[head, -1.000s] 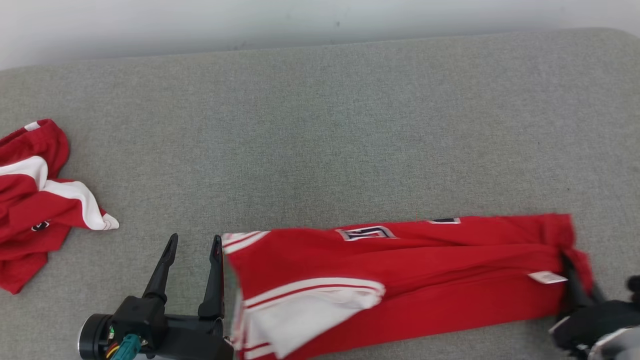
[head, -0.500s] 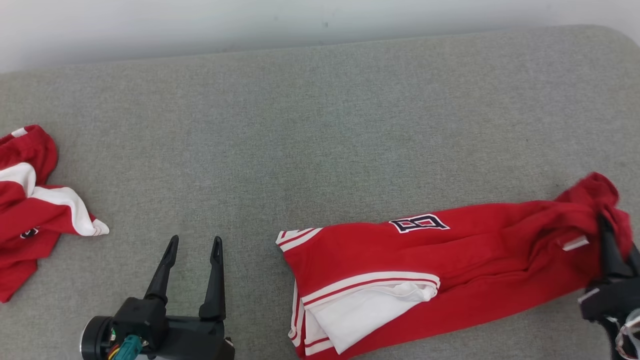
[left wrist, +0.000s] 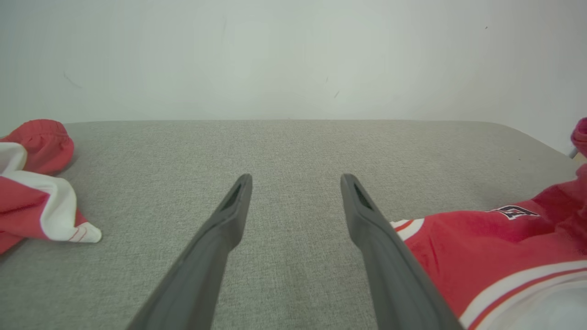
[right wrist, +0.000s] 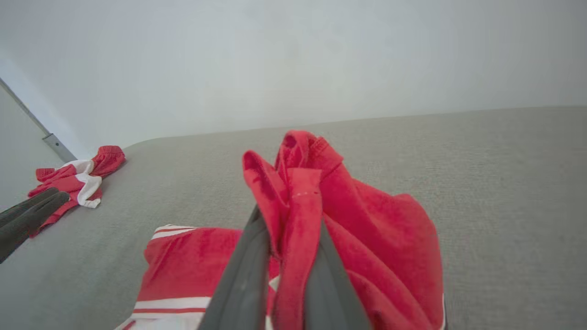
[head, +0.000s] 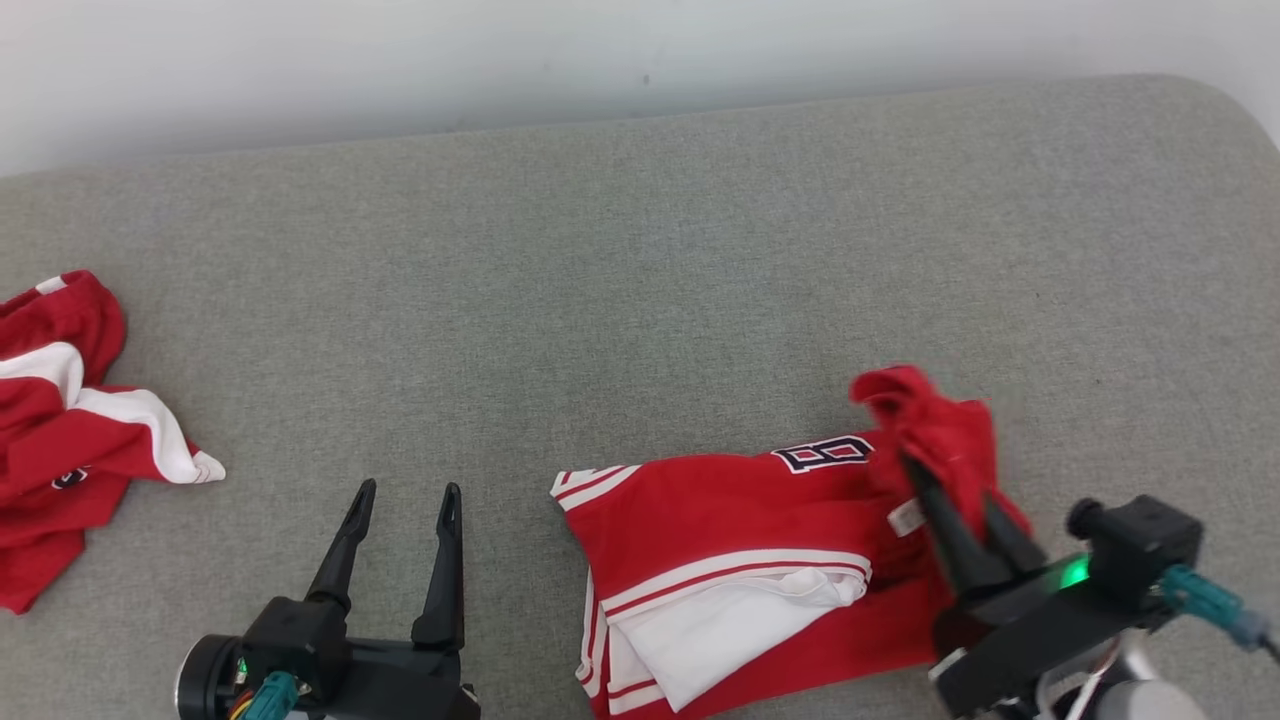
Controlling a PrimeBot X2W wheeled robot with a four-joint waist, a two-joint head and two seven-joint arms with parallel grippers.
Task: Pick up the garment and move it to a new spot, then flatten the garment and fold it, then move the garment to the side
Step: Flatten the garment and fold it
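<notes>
The garment [head: 720,510] is a red jersey with white stripes and a dark emblem, lying on the grey padded surface [head: 640,280] at the lower middle right. My right gripper [head: 945,482] is shut on its bunched red end, held raised above the rest of the cloth. In the right wrist view the red fabric [right wrist: 376,215] drapes over and between the right gripper's [right wrist: 289,220] fingers. My left gripper [head: 410,488] stands open just left of the garment's striped hem, holding nothing. In the left wrist view the left gripper [left wrist: 297,177] has the hem [left wrist: 481,243] at its right.
A second red and white garment [head: 70,430] lies crumpled at the surface's left edge, also in the left wrist view [left wrist: 36,201] and right wrist view [right wrist: 78,176]. A pale wall [head: 640,50] runs behind. Bare grey surface spreads across the back and middle.
My right gripper has swung left with the garment's end held up, so the stretched-out cloth now doubles back over itself. The left gripper has stayed open in place.
</notes>
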